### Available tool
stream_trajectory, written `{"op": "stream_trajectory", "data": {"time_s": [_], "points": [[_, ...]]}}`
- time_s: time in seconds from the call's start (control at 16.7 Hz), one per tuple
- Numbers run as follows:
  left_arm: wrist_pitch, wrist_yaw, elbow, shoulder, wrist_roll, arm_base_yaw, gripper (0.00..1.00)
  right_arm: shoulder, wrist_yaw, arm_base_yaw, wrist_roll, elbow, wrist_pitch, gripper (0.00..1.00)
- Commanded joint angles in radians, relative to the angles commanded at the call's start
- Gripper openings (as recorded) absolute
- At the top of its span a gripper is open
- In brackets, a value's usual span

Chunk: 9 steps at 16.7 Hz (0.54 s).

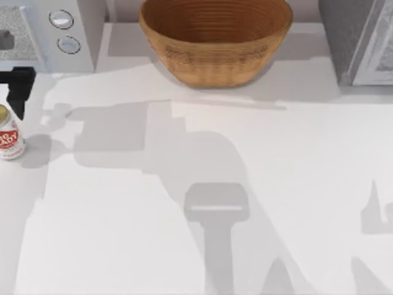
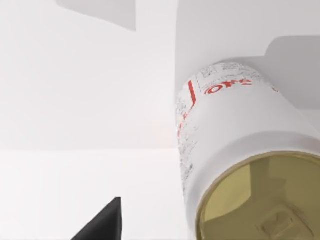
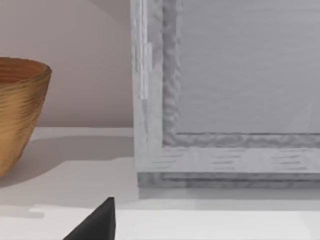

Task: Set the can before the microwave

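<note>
Can [image 1: 10, 138] upright w/ red label, lettering unreadable, before microwave [image 1: 46, 34].

On the can [image 1: 10, 140], at the left edge of the table before the microwave [image 1: 46, 34], we see white letters on the red label, too small to read; in the left wrist view its side [image 2: 235, 125] carries red letters and fine print; we cannot read them.
</note>
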<state>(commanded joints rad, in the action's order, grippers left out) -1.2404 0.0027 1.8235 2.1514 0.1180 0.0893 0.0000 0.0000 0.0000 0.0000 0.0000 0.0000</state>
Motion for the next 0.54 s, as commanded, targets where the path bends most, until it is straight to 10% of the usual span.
{"op": "stream_trajectory", "data": {"time_s": [0.54], "points": [[-0.157, 0.0, 0.155, -0.001, -0.001, -0.002, 1.0, 0.0, 0.0, 0.0, 0.0, 0.0, 0.0, 1.0]]}}
